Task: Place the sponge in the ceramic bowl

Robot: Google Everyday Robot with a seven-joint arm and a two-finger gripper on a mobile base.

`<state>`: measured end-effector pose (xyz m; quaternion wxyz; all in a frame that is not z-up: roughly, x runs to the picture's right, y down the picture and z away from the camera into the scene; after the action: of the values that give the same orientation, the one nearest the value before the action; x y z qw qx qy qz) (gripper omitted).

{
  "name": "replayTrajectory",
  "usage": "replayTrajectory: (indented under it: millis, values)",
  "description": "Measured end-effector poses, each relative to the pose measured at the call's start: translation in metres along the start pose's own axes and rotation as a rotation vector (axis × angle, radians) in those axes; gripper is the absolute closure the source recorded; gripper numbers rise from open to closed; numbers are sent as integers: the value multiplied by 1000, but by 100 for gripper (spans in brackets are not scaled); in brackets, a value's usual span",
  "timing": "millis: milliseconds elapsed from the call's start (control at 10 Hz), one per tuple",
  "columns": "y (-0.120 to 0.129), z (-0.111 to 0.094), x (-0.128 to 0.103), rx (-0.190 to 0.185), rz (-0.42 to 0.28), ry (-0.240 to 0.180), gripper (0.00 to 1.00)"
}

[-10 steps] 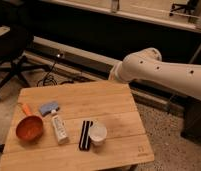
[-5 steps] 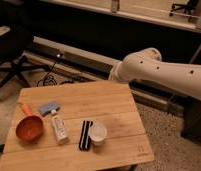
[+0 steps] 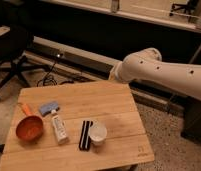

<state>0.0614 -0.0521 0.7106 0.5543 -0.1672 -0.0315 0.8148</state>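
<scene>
The light-blue sponge (image 3: pixel 49 107) lies flat on the left part of the wooden table (image 3: pixel 111 102). Just in front of it and to its left sits the orange-red ceramic bowl (image 3: pixel 29 129), with a small orange object lying just behind it. The bowl looks empty. A thick white arm segment (image 3: pixel 159 72) reaches in from the right, above and behind the table's far right corner. My gripper does not show in this view, and nothing touches the sponge or the bowl.
A white tube (image 3: pixel 58 127) lies right of the bowl. Further right are a black bar with a white stripe (image 3: pixel 85 135) and a small white cup (image 3: pixel 98 133). A dark office chair (image 3: pixel 14 55) and floor cables (image 3: pixel 56 75) are at the back left.
</scene>
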Motion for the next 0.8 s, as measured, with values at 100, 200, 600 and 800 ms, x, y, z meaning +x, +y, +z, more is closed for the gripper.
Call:
replayTrajectory:
  millis: [100,200,600,800]
  values:
    - [0,0,0,0,0,0,95]
    - [0,0,0,0,1,-1,95]
    - [11,-19,-18,50,-72,-72,97]
    - [32,-21,-27,83,-163,-107,99]
